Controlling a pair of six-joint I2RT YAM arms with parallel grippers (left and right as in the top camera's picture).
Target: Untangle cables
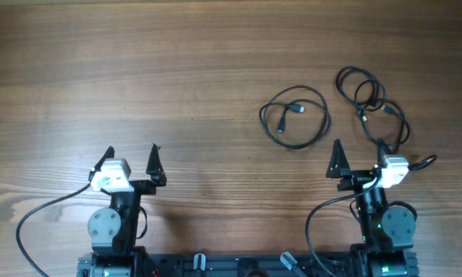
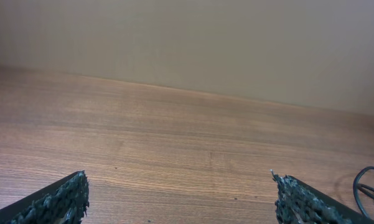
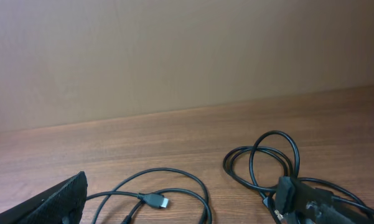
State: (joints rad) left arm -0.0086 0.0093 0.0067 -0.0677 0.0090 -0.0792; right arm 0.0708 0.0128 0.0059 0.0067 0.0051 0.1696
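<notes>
Overhead, wrist views. Two arms at the near edge of a wooden table [image 1: 138, 61], both grippers pointing away from the base.

Left gripper [image 1: 131, 158]: jaws spread wide, nothing between them; it stands well apart from the cables. In its wrist view [image 2: 180, 186] only bare wood lies between the two fingertips [image 2: 68, 198], with a plain wall [image 2: 187, 37] beyond; a bit of black cable shows at the right edge, and which cable it is cannot be told.

Right gripper [image 1: 359, 154]: jaws also spread wide, gripping nothing. Its wrist view [image 3: 182, 193] shows the left finger clear of both cables, while the right finger lies over the near end of the tangle; contact cannot be confirmed.

Loop [image 1: 296, 108]: a single black cable lying flat in one open ring on the right half of the table, beyond and slightly left of the right gripper, its plugs turned inside the ring. One plug [image 3: 154, 200] shows between the right jaws.

Tangle [image 1: 363, 115]: black cable in several overlapping loops, just right of the loop and apart from it, running down to the right finger [image 3: 261, 158]. The number of cables in it cannot be told
</notes>
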